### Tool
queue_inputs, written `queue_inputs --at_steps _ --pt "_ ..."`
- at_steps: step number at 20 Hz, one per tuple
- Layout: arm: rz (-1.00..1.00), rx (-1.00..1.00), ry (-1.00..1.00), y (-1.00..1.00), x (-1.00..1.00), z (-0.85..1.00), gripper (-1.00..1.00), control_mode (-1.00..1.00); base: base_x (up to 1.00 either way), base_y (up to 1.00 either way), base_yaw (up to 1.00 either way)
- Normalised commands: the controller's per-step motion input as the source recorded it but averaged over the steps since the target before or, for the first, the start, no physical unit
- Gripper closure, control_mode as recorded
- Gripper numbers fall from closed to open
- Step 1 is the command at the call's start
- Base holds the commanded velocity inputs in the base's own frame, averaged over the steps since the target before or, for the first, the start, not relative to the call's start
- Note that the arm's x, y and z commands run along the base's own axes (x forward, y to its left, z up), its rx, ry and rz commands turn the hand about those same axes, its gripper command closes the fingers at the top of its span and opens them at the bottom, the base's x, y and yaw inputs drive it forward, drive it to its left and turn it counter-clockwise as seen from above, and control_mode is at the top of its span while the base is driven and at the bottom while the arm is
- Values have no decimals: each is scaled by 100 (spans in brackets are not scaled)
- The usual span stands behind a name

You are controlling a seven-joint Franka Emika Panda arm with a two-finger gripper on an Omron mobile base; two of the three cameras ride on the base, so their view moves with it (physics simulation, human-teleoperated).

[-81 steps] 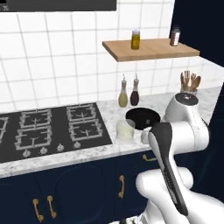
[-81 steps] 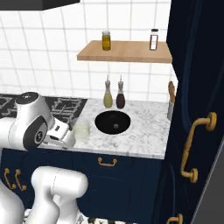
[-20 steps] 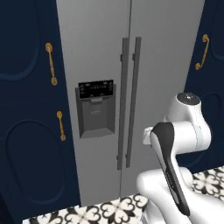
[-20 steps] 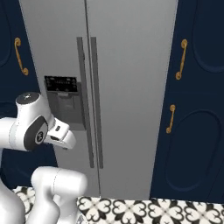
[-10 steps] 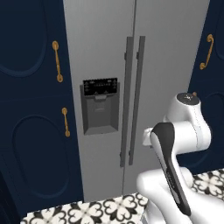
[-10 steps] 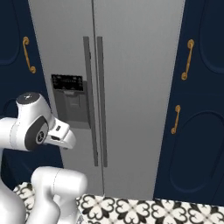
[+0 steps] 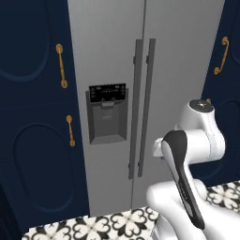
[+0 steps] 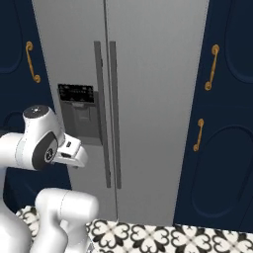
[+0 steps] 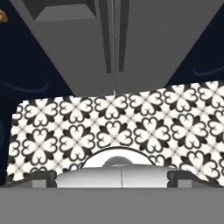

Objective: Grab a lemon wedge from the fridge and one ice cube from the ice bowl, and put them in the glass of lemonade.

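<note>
The fridge (image 7: 178,70) stands straight ahead, light grey, with both doors shut. Its two long vertical handles (image 7: 143,108) meet at the middle seam, and the black dispenser panel (image 7: 108,115) sits on the left door. The same fridge (image 8: 158,99) shows in the right base view, and its lower doors (image 9: 144,43) in the hand view. My gripper (image 9: 113,177) hangs folded near the base, pointing down at the floor, open and holding nothing, well short of the doors. The lemon wedge is hidden. The ice bowl and the glass of lemonade are out of view.
Navy cabinets (image 7: 33,117) with gold handles (image 7: 60,65) flank the fridge on the left, and more navy cabinets (image 8: 222,123) stand on its right. A black-and-white patterned tile floor (image 9: 131,122) lies between the base and the fridge.
The whole picture has shifted: the base left the stove counter and now faces the fridge, which has stayed the same size over the last second. The arm keeps its folded pose, gripper still open.
</note>
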Motion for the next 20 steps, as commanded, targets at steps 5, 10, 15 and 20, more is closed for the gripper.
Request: queue_inputs --at_steps 5,10,15,20 --pt "1 0 -2 -40 54 -8 -100 -100 0 0 0" --pt "0 2 -8 -26 95 0 -100 -100 0 0 0" --pt "0 0 -19 -17 64 1 -100 -100 0 0 0" --pt "1 0 -21 -23 53 0 -100 -100 0 0 0"
